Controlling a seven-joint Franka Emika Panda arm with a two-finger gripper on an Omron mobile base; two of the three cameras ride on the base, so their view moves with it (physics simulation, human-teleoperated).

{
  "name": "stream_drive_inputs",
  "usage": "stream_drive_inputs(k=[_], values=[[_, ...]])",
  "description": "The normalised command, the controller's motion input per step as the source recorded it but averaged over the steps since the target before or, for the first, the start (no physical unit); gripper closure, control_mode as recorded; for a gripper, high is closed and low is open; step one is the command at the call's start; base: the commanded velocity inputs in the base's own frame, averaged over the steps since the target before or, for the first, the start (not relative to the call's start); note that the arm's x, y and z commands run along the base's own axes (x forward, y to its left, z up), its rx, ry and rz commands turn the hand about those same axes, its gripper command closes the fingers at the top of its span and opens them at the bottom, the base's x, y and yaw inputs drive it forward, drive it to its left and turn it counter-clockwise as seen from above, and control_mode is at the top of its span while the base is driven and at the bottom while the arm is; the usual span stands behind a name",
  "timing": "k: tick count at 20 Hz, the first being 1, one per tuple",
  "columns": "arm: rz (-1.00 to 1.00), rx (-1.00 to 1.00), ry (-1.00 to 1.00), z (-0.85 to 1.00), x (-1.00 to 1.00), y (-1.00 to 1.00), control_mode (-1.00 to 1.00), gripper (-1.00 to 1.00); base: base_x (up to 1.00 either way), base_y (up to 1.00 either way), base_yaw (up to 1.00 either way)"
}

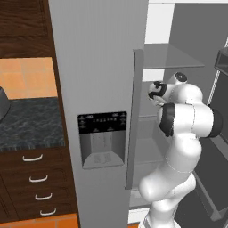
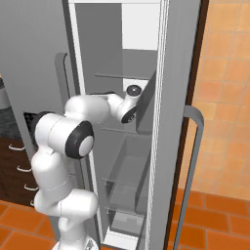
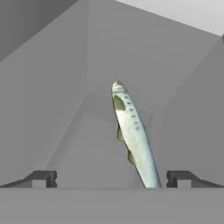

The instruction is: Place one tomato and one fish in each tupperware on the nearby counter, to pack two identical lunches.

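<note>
White arm (image 1: 185, 133) is reaching into the open right half of a tall grey fridge (image 1: 100, 89), wrist and hand going in past the door edge at about mid-height, level with the middle shelves. Left fridge door is staying shut, its black water dispenser panel (image 1: 102, 139) facing out, long vertical handle (image 1: 137, 118) running beside the arm. Right door (image 2: 178, 122) is standing swung wide, its curved handle (image 2: 193, 161) showing against orange tile. In the hand view, gripper (image 3: 111, 179) is pointing into a bare grey fridge compartment; jaws are standing wide apart, the two dark fingertips (image 3: 41, 178) sitting far to either side with nothing clamped between them. One fish (image 3: 133, 135), slim, silver-blue with olive patches on the back and small dark spots, is lying lengthwise on the compartment floor, running away from the camera, far end near the back wall, near end passing between the open fingers, closer to the one on the right of that view. Cannot tell whether either finger is touching it; it looks apart from both. Off to the left of the fridge, the counter (image 1: 31, 124), dark speckled stone, is sitting over brown drawers (image 1: 38, 187) with curved silver handles; a dark rounded object (image 1: 2, 104) is resting at its left edge, cut off by the frame.
</note>
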Motion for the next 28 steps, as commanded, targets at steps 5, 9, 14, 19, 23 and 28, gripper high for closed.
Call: stream_drive_inputs(k=[5, 9, 14, 19, 23, 28], values=[[0.04, 0.00, 0.01, -0.28, 0.35, 0.00, -1.00, -1.00, 0.00, 0.00, 0.00], [0.02, 0.00, 0.00, -0.26, 0.40, -0.08, -1.00, -1.00, 0.00, 0.00, 0.00], [0.00, 0.00, 0.01, -0.26, 0.50, -0.15, -1.00, -1.00, 0.00, 0.00, 0.00], [0.00, 0.00, 0.03, -0.23, 0.50, -0.15, -1.00, -1.00, 0.00, 0.00, 0.00], [0.07, 0.00, 0.18, -0.67, 0.03, 0.40, -1.00, 1.00, 0.00, 0.00, 0.00], [0.15, -0.08, 0.13, -1.00, -0.51, 1.00, -1.00, 1.00, 0.00, 0.00, 0.00]])
